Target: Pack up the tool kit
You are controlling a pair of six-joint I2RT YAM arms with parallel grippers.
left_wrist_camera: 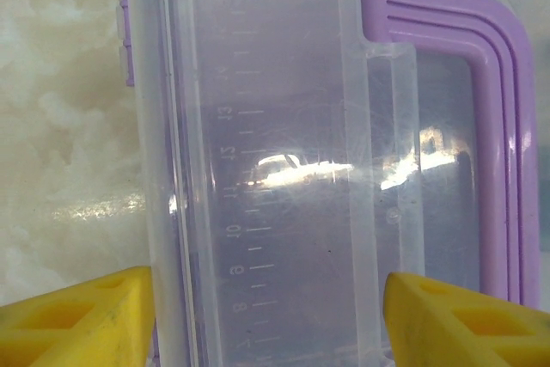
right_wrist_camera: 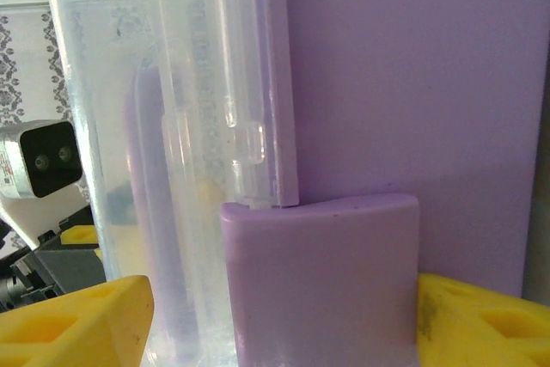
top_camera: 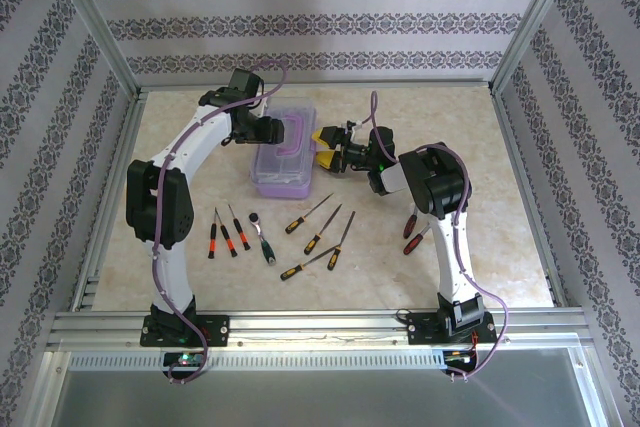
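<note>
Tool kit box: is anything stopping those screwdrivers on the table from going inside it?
Yes. Its clear lid lies shut over the lilac base, with the purple latch between the open fingers of the right gripper. The screwdrivers lie on the table in front of the box, with nothing visible between.

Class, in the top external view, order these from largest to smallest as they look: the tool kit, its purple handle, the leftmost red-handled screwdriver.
1. tool kit, clearly largest.
2-3. purple handle and leftmost red-handled screwdriver: similar length, handle nearer the camera, so unranked.
</note>
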